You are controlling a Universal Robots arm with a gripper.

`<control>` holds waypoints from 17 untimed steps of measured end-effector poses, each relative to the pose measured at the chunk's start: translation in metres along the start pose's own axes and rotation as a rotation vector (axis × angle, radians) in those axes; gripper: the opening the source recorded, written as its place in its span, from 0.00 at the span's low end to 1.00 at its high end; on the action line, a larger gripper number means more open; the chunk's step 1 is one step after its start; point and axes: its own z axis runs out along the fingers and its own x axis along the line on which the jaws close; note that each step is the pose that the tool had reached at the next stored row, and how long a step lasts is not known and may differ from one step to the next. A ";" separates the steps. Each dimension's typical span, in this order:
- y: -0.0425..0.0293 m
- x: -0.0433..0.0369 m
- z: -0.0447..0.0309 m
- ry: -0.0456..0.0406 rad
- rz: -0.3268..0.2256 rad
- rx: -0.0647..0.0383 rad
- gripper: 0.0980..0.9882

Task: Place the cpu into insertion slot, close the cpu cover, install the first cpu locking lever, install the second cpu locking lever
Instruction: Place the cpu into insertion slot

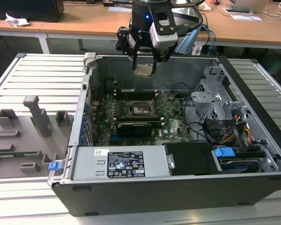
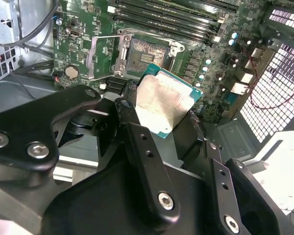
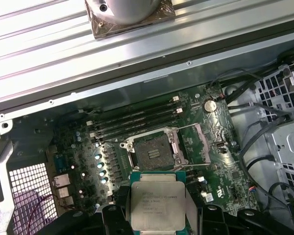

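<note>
Inside the open computer case (image 1: 178, 192), the green motherboard (image 1: 171, 124) lies flat on the floor, toward the exterior view's left. Over the open case hangs the gripper (image 1: 144, 65), well clear of the board, its fingers pinching opposite edges of the cpu (image 1: 144, 70). Near the board's middle sits the insertion slot (image 3: 152, 149) (dark centre bare, metal rim around it), nearer than the gripper in the exterior view. Just beside the socket, the cpu cover (image 2: 91, 55) appears swung open, though its tilt is hard to judge. In both wrist views the chip shows its silvery top, with the socket apart from it.
</note>
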 end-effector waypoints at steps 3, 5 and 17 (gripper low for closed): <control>0.0000 0.0000 0.0000 -0.0007 0.007 0.000 0.49; 0.0000 0.0000 0.0001 -0.0015 0.016 0.000 0.49; 0.0000 0.0000 0.0004 -0.0055 0.062 -0.001 0.49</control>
